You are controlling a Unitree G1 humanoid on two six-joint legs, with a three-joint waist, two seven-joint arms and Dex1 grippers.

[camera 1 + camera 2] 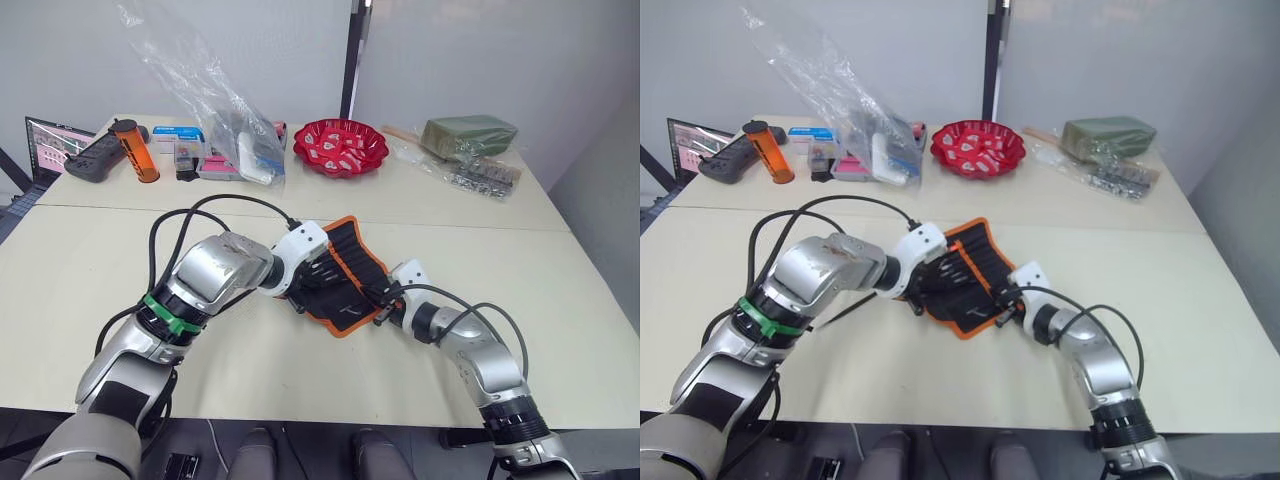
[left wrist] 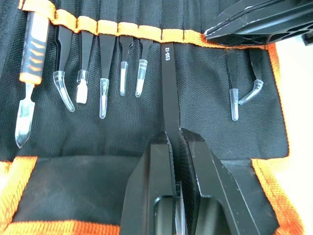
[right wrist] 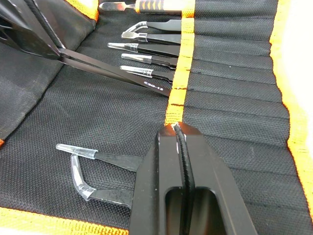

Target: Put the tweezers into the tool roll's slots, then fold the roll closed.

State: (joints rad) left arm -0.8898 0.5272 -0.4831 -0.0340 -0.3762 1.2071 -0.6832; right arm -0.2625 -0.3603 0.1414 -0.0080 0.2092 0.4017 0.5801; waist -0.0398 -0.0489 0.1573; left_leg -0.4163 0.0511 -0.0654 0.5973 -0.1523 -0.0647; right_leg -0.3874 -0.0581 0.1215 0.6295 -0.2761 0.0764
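Left wrist view: the left hand clamps a long tweezer whose far end sits in a slot at the tool roll's orange band. The right hand, clenched empty, presses that band. Bare worktop surrounds the roll.

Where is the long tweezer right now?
The long tweezer is pinched in the left gripper, its far end entering a slot under the tool roll's orange band, in the middle of the table.
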